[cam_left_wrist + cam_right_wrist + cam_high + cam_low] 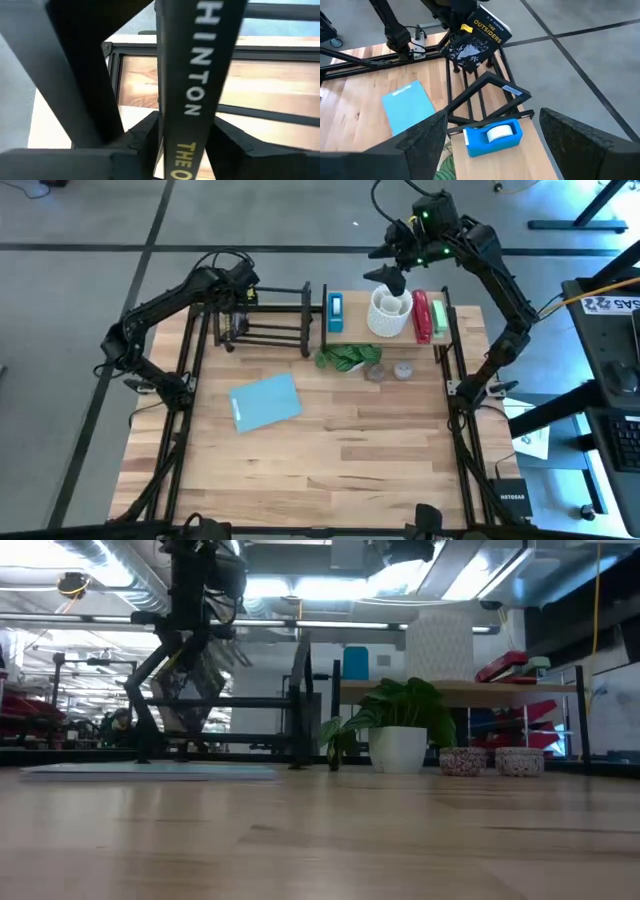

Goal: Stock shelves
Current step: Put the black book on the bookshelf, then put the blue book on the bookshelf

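Holding "The Outsiders" paperback [476, 40] pinched in our left gripper [237, 298] over the black wire rack [270, 320], our right gripper [388, 275] spread wide above the wood shelf board [352, 325], blue tape dispenser [492, 136] on that board.

You have two robot arms at the table, one black wire rack [268, 318] and one wood shelf board [350, 328]. Count one paperback book [476, 39], one blue folder [264, 401], one blue tape dispenser [492, 136], one white vase [389, 313], one potted plant [397, 725] and two small speckled bowls [462, 760].
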Controlling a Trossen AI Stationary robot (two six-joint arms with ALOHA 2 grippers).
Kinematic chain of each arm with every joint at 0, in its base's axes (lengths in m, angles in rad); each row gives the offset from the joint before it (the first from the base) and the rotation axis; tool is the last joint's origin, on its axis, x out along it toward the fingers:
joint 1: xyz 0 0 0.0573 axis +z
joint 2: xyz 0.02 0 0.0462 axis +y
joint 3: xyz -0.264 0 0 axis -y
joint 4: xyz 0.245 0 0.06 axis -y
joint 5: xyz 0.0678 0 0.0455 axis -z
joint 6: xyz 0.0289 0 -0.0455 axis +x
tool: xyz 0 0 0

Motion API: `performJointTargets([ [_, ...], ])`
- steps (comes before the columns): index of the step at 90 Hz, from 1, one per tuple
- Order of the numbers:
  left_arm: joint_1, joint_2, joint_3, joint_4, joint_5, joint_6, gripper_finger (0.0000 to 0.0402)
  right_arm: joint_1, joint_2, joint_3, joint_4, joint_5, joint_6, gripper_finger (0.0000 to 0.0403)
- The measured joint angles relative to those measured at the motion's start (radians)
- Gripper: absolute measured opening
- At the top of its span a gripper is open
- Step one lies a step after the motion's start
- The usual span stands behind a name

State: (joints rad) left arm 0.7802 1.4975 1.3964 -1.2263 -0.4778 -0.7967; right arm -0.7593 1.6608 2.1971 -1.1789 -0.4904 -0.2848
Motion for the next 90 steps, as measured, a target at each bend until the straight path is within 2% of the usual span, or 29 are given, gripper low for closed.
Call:
performJointTargets([
  [13,0.0,-0.008,0.01,-0.004,-0.005,0.005,0.0145,0.0,0.0,0.0,0.0,0.0,0.0,0.0301],
  [44,0.0,-0.008,0.134,-0.022,-0.053,0.06,0.0143,0.0,0.0,0.0,0.002,0.0,0.0,0.0301],
  [67,-0.025,-0.008,0.323,-0.076,-0.135,0.11,0.0143,0.0,0.0,0.0,0.003,0.0,-0.002,0.0301],
  [76,-0.04,-0.01,0.398,-0.088,-0.131,0.142,0.0143,0.0,0.0,0.0,0.008,0.0,-0.003,0.0301],
  [90,-0.141,-0.01,0.503,-0.151,-0.115,0.207,0.0143,0.0,0.0,0.0,0.01,-0.005,-0.009,0.0301],
])
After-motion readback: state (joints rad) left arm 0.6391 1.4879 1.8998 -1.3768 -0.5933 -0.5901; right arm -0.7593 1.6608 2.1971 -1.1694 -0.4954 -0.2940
